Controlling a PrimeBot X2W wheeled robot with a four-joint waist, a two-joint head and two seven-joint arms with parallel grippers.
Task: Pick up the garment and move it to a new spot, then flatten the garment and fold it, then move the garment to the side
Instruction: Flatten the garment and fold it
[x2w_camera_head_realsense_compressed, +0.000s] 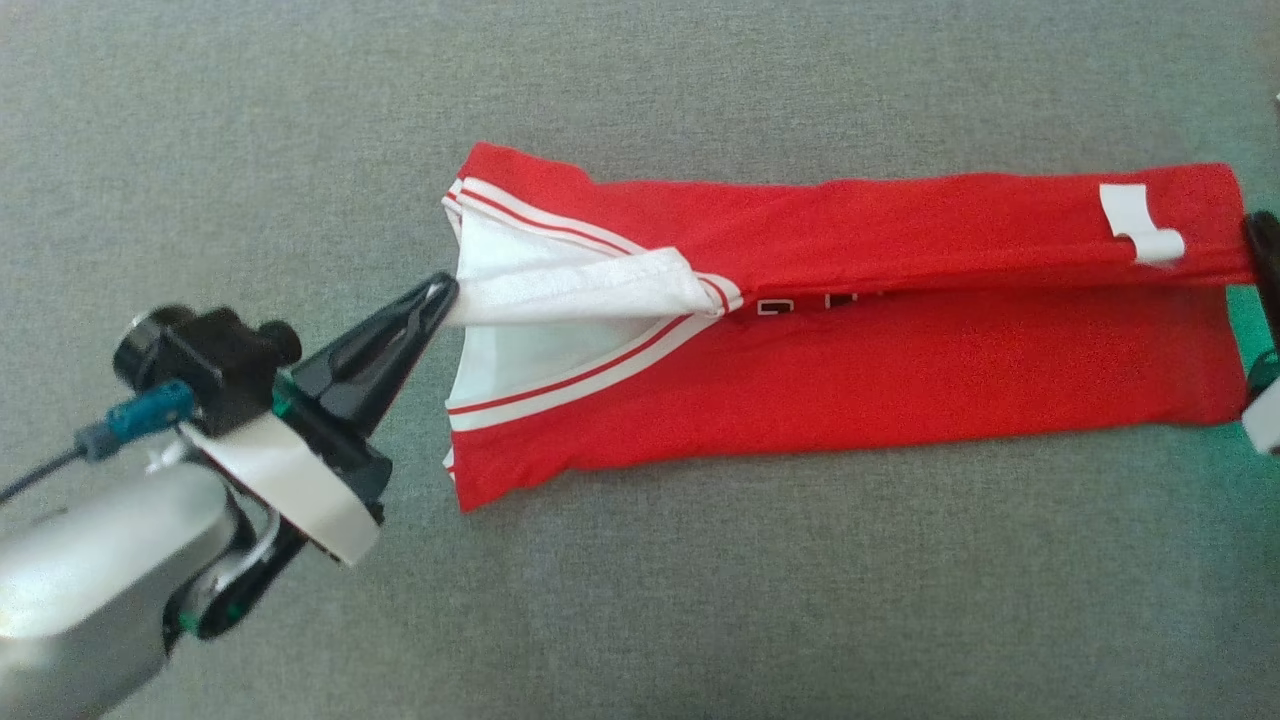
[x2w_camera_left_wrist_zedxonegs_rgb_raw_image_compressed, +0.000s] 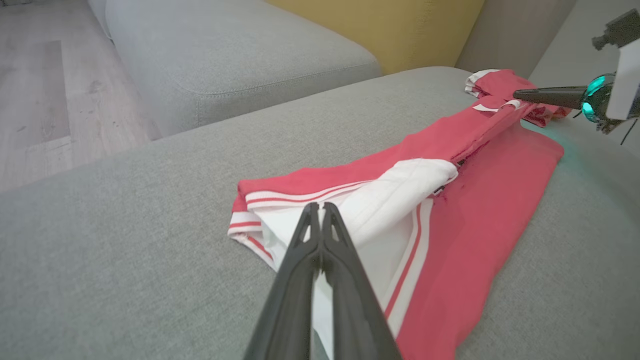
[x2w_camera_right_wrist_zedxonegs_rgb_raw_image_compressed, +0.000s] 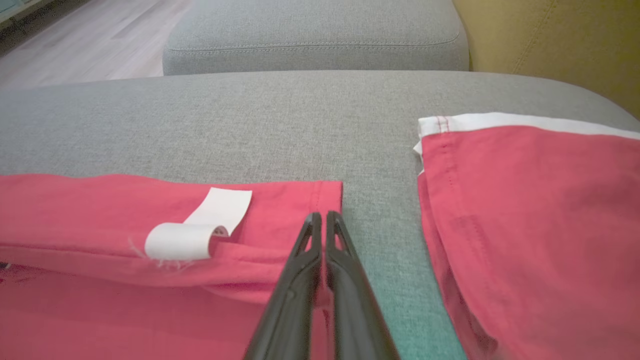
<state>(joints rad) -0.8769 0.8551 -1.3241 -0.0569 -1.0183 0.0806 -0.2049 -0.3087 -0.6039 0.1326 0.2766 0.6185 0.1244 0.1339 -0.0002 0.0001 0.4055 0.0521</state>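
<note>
A red garment (x2w_camera_head_realsense_compressed: 850, 370) with white striped trim lies lengthwise on the grey cushion (x2w_camera_head_realsense_compressed: 640, 600), its upper long edge folded over toward the middle. My left gripper (x2w_camera_head_realsense_compressed: 445, 290) is shut on the white fold at the garment's left end, seen close up in the left wrist view (x2w_camera_left_wrist_zedxonegs_rgb_raw_image_compressed: 320, 207). My right gripper (x2w_camera_head_realsense_compressed: 1262, 240) is at the right hem by a curled white tag (x2w_camera_head_realsense_compressed: 1140, 225). Its fingers are shut on the folded red edge (x2w_camera_right_wrist_zedxonegs_rgb_raw_image_compressed: 322, 217). The fold runs taut between the two grippers.
A separate piece of red cloth with a white edge (x2w_camera_right_wrist_zedxonegs_rgb_raw_image_compressed: 530, 215) lies just beyond the hem on the same cushion. Another grey cushion (x2w_camera_left_wrist_zedxonegs_rgb_raw_image_compressed: 230, 55) and a yellow backrest (x2w_camera_left_wrist_zedxonegs_rgb_raw_image_compressed: 380, 25) stand behind, with wooden floor (x2w_camera_left_wrist_zedxonegs_rgb_raw_image_compressed: 45, 90) to the side.
</note>
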